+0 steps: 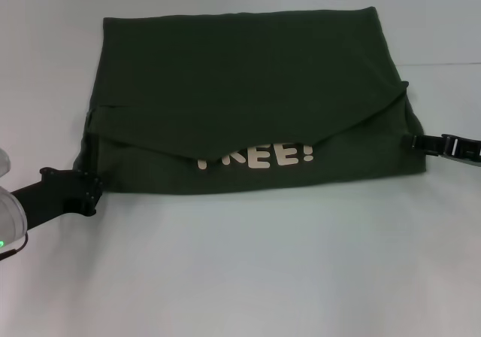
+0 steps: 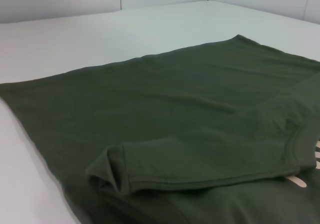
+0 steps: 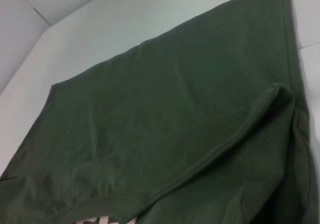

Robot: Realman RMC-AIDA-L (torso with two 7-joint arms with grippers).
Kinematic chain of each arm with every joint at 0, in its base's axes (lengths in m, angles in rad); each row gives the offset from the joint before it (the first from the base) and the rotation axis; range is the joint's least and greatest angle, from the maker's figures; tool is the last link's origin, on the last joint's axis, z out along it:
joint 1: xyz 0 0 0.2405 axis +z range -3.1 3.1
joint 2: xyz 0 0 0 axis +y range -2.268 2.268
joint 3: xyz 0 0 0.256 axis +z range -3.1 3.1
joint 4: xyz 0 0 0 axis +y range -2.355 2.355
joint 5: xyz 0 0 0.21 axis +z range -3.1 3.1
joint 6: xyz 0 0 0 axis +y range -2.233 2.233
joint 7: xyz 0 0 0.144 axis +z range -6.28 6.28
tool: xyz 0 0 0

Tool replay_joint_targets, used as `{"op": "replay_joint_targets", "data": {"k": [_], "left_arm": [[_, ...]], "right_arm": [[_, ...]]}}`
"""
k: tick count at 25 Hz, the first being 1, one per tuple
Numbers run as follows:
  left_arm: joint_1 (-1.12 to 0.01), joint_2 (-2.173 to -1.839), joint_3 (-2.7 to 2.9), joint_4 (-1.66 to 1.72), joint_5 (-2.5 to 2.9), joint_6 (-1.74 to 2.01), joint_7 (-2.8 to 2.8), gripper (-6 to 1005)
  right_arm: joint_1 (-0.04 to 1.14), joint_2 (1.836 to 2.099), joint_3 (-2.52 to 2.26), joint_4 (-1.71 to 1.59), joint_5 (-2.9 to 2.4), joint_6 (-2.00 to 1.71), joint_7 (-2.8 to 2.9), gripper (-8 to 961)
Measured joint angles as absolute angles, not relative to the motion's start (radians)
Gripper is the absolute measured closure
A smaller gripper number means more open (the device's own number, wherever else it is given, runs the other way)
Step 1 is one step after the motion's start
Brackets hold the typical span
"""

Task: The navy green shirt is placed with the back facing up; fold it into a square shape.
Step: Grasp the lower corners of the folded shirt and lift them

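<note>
Navy green shirt (image 1: 248, 89) lies flat on white worktop (image 1: 240, 277), centred, toward far edge. Shoulder end folded down toward near edge, neckline curving over pale lettering (image 1: 255, 157) (partly covered, "REE!" legible). Overall outline roughly rectangular.

Left pincer (image 1: 92, 190) at shirt's near left corner, touching fabric edge; jaw state cannot be told. Right pincer (image 1: 415, 141) at shirt's right edge, just beside fold; jaw state cannot be told.

Wrist views: folded shoulder end visible, fabric smooth.
</note>
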State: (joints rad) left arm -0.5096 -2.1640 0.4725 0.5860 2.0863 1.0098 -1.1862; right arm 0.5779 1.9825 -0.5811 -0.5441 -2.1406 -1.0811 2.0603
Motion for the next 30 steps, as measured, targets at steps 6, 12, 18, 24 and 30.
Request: {"op": "replay_joint_targets", "data": {"k": [6,12,18,24,30], "left_arm": [[-0.511,-2.163,0.473,0.584,2.086,1.007,-1.186,967],[-0.511,-2.163,0.472,0.582,2.086,1.005,-1.186,967],[-0.511,-2.163,0.472,0.582,2.086,1.007,-1.186,968],[-0.511,-2.163,0.472,0.582,2.086,1.009,-1.188,969],[-0.480,-2.165,0.464,0.626,2.086,1.089,-1.274,969]], "right_arm": [[0.594,2.003,-0.604,-0.543,-2.141,-1.043,2.039,274],[0.609,2.007,-0.609,-0.516,-2.139,-1.032,1.997,314],[0.597,2.006,-0.603,-0.514,-2.135,-1.033,1.981,567],[0.593,2.007,-0.594,-0.514,-2.134,-1.030,1.968,797],[0.565,2.006,-0.554,-0.514,-2.113,-1.062,1.913,918]]}}
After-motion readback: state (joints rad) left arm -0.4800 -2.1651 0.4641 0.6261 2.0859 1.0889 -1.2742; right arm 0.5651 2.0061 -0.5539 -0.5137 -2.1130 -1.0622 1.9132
